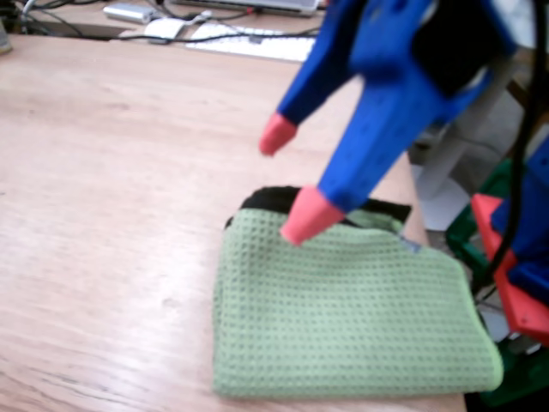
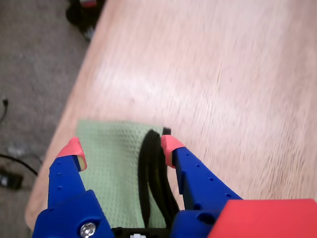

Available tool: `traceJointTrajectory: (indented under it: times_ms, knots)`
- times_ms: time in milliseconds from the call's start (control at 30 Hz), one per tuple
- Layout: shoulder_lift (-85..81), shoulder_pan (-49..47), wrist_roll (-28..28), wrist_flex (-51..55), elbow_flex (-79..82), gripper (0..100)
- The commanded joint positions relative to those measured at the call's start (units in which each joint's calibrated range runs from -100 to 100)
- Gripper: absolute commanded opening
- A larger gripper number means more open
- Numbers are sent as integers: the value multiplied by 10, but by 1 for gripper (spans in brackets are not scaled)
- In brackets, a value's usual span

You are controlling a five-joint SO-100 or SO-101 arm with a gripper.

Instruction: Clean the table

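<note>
In the fixed view, the gripper (image 1: 290, 182) is seen above a folded green cloth (image 1: 352, 318) with its jaws spread; nothing is pinched, though the nearer red tip appears close to, perhaps touching, the cloth's far edge. The cloth is laid on the table (image 1: 111, 215) near its right-hand edge, with a black layer (image 1: 274, 197) showing beneath it. A keyboard (image 1: 249, 43) is glimpsed at the far edge. Wiping is judged not yet begun, since the cloth is not grasped (the whole surface is presumably left to do). No containers are seen.

In the wrist view, the gripper (image 2: 119, 148) is shown open over the cloth (image 2: 109, 163), its black edging (image 2: 151, 173) between the tips, the table (image 2: 223, 89) stretching beyond
</note>
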Motion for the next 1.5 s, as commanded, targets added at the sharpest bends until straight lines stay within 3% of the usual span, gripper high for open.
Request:
traceJointTrajectory:
  times_ms: [0,133,233,500,600,667,867,1467]
  knots:
    - [-173,4,-4,13,-5,32]
    - [-339,-10,-5,219,-3,0]
    - [-367,17,-26,321,90,1]
    - [-465,43,-29,245,266,1]
    - [-491,159,-28,245,293,1]
    - [-495,188,-28,244,320,1]
    - [-581,188,-35,243,426,1]
    - [-581,168,-35,244,438,1]
